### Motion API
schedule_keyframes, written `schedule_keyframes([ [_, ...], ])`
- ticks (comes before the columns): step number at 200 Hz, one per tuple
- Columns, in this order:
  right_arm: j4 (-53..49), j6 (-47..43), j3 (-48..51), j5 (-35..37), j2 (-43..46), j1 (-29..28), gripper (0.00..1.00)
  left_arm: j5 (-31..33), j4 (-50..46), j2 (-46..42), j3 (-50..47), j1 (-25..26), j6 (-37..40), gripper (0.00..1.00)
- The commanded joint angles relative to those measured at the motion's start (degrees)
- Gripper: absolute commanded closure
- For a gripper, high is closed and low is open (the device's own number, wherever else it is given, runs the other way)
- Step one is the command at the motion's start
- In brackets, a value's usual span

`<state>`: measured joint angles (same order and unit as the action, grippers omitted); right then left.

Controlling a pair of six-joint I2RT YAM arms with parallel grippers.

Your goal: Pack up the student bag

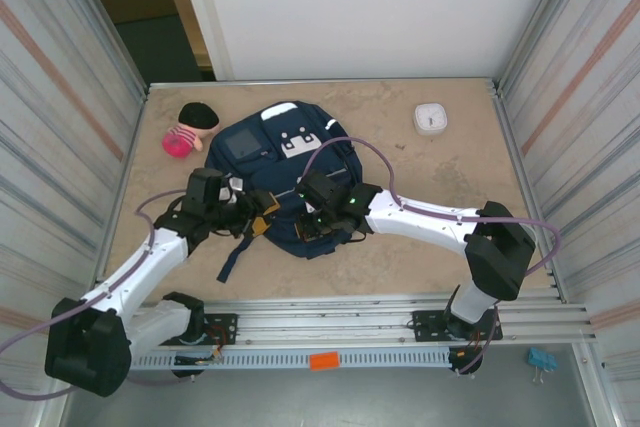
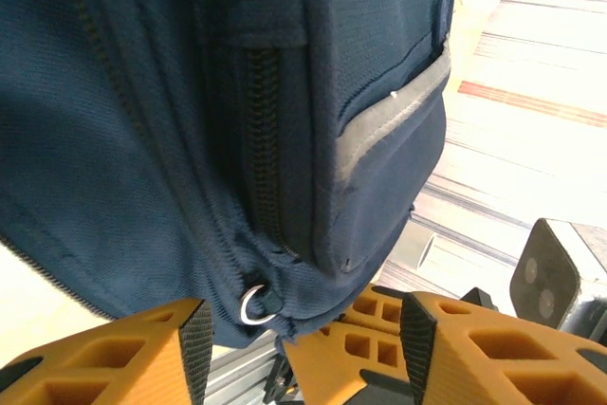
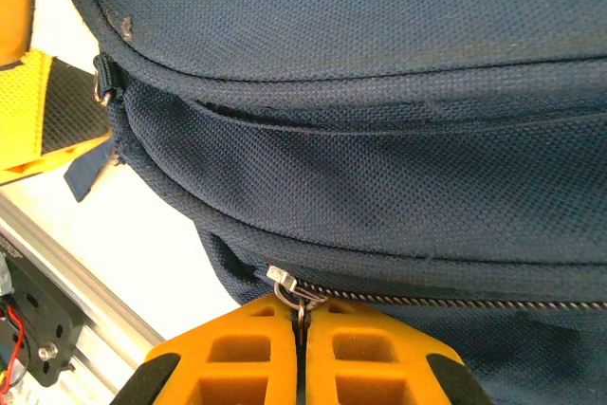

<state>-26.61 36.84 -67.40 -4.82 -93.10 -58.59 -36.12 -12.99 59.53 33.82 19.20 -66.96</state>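
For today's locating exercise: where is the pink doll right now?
Top view: the doll lies on the table at its far left, just left of the bag.

— Where is the student bag (image 1: 268, 162) on your screen?

— Middle of the table (image 1: 450, 162), front face up, top end toward the far edge. I see navy fabric, a white patch (image 1: 297, 140) on the front and a dark strap (image 1: 232, 255) trailing toward the near left.

— And the zips?

— In my left wrist view, a zipper (image 2: 264, 139) runs closed beside a grey-edged side pocket (image 2: 389, 120). In my right wrist view, a metal zipper pull (image 3: 289, 284) sits at the lower seam, and the teeth to its right are closed.
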Motion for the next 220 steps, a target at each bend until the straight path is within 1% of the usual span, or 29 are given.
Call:
schedule_keyframes([
  [1, -0.3, -1.4, -1.8, -2.2, -0.6, -0.3, 1.0, 1.3, 5.0, 1.2, -1.0, 1.3, -3.2, 0.45],
  [17, 0.2, -1.5, -1.7, -2.6, -0.4, -0.3, 1.0, 1.5, 7.2, 2.6, -1.5, 2.0, -4.6, 0.5],
  [31, 0.3, -1.6, -1.6, -2.7, -0.1, -0.3, 1.0, 1.7, 7.1, 3.5, -1.5, 2.1, -4.3, 0.57],
  [39, 0.3, -1.7, -1.4, -2.6, 0.2, -0.2, 1.0, 1.9, 6.9, 3.8, -1.7, 2.2, -4.2, 0.6],
  [56, 0.4, -1.7, -1.0, -2.7, 1.2, 0.1, 1.0, 2.5, 6.3, 4.1, -2.0, 2.2, -3.9, 0.6],
  [73, 0.8, -1.8, -0.5, -3.0, 2.1, 0.5, 1.0, 2.4, 6.9, 4.7, -2.5, 2.2, -4.0, 0.57],
  [83, 0.8, -1.9, -0.2, -3.1, 2.5, 0.6, 1.0, 2.2, 7.1, 4.9, -2.7, 2.2, -3.7, 0.61],
  [93, 0.3, -2.3, 0.2, -2.9, 2.9, 1.0, 1.0, 2.1, 7.0, 5.0, -2.7, 1.8, -2.3, 0.69],
  [107, -0.8, -2.8, 0.8, -2.6, 3.5, 1.8, 1.0, 1.9, 5.1, 5.2, -2.3, 0.2, 0.6, 0.89],
  [119, -1.8, -3.4, 1.1, -2.4, 4.3, 2.6, 1.0, 1.6, 2.5, 5.1, -2.1, -1.7, 3.2, 1.0],
  [144, -5.8, -5.4, 1.5, -0.9, 6.1, 4.9, 1.0, 0.6, -4.9, 5.2, 0.7, -5.5, 11.2, 1.0],
  [168, -9.1, -7.2, 3.0, 0.2, 7.1, 8.9, 1.0, -0.7, -12.6, 6.1, 5.4, -8.5, 20.4, 1.0],
  [191, -9.8, -9.9, 4.3, -0.1, 7.8, 12.9, 1.0, -1.3, -19.7, 7.0, 9.3, -11.6, 28.3, 1.0],
  [220, -10.1, -12.9, 4.9, -1.0, 7.8, 17.5, 1.0, -0.2, -27.5, 8.2, 13.9, -17.5, 38.3, 1.0],
])
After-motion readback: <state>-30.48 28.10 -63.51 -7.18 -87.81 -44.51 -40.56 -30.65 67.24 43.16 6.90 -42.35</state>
